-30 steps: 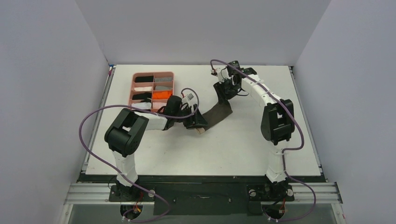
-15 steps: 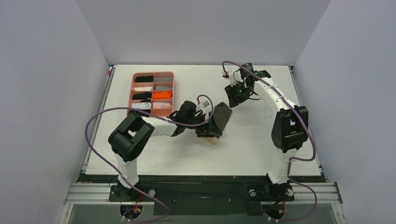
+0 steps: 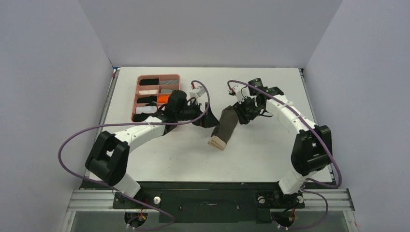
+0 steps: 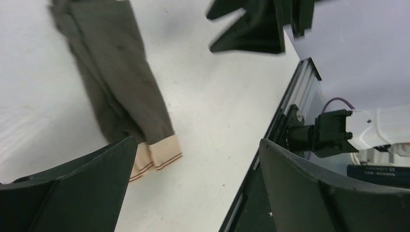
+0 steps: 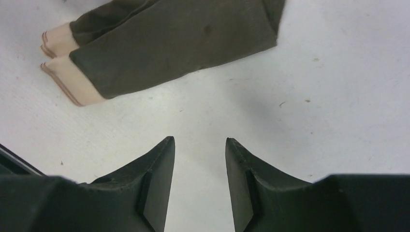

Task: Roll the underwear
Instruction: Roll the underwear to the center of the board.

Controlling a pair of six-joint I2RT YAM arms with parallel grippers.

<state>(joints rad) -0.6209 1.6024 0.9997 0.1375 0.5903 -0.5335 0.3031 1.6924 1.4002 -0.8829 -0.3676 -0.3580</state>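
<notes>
Folded underwear flat on white table

Underwear lies flat on table between left gripper and right gripper, outside both jaws, just ahead of each; tray well behind left jaws.

We see a white bench, flat and matte, with a few small dark specks showing on it in the right wrist view. Two things lie directly on it. A pink tray sits toward its far left part. The underwear lies flat near the middle, well apart from the tray, folded into a long narrow strip with its beige waistband end toward the near edge.
</notes>
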